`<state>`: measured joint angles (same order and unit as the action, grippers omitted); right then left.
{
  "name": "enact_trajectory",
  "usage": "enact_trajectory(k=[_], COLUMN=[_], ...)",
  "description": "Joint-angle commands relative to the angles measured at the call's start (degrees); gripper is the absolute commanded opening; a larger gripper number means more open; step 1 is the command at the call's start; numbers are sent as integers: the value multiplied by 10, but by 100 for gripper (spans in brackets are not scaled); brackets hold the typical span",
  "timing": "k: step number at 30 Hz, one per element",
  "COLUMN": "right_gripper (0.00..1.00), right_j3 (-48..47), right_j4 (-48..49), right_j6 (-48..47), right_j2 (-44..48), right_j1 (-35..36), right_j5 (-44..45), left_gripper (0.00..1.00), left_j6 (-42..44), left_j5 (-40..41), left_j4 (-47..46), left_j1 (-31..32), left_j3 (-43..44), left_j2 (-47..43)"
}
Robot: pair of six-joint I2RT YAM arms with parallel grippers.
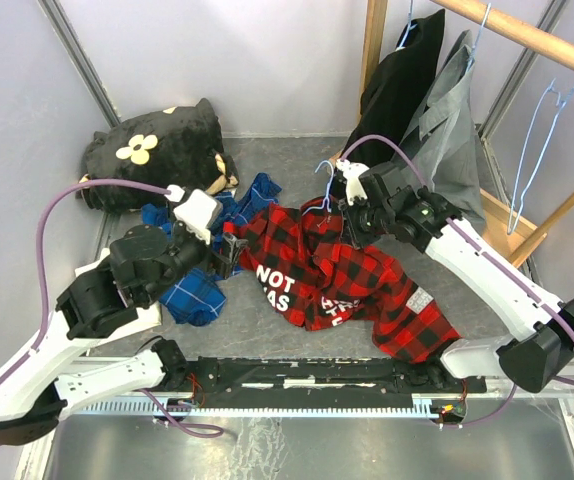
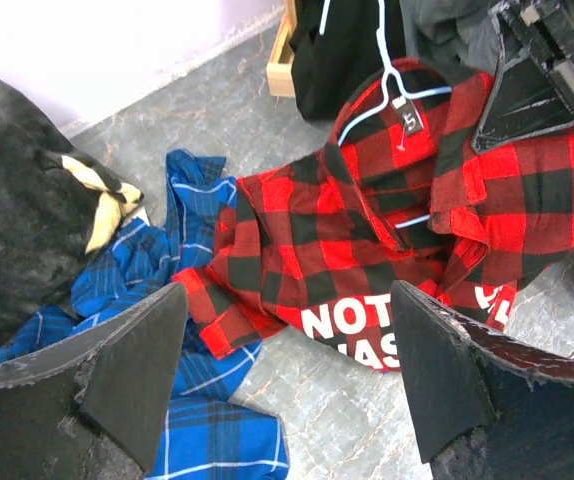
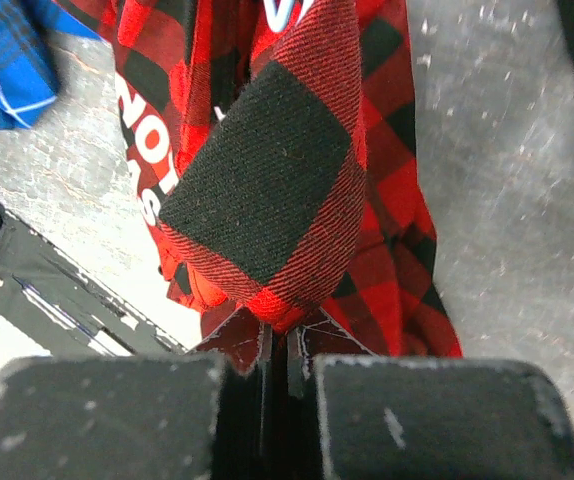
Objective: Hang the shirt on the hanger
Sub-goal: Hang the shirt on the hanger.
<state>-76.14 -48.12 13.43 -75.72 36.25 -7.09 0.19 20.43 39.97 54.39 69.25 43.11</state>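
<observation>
The red-and-black plaid shirt [image 1: 352, 285] lies crumpled mid-table with the light-blue wire hanger [image 2: 385, 80] showing at its collar, one fold pinched tight in the right gripper [image 3: 277, 345], while the left gripper [image 2: 287, 305], fingers spread wide, hovers beside a blue plaid shirt [image 1: 192, 295].

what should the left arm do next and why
Probably lower the open left gripper and close on the red-and-black plaid shirt below it: the right gripper is shut on a fold of it, and the light-blue hanger sits at its collar.
</observation>
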Motion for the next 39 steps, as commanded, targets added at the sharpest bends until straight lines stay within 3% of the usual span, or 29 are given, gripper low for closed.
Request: enact_trajectory(k=[1, 6, 10, 13, 15, 22, 33, 39], right_gripper=[0, 0, 0, 0, 0, 0, 0, 0], right_j3=[4, 47, 17, 33, 30, 23, -94, -234], right_j4=[21, 36, -2, 8, -3, -33, -235, -373], right_j6=[31, 25, -60, -64, -53, -91, -147, -198], right_j2=[13, 51, 41, 52, 61, 194, 368, 385], right_j1=[-1, -2, -5, -5, -6, -5, -5, -5], right_j5=[24, 104, 40, 3, 28, -19, -7, -27], left_gripper=[88, 87, 87, 87, 87, 88, 93, 95], left_j6=[-36, -46, -48, -45, -44, -49, -44, -34], left_j5=[-12, -21, -28, -29, -26, 11, 91, 57], left_j4=[-11, -19, -22, -24, -26, -59, -203, -267], left_j1=[0, -1, 0, 0, -1, -1, 0, 0], left_j3=[-6, -21, -23, -24, -25, -29, -17, 49], left_j2=[7, 17, 26, 31, 34, 42, 98, 190])
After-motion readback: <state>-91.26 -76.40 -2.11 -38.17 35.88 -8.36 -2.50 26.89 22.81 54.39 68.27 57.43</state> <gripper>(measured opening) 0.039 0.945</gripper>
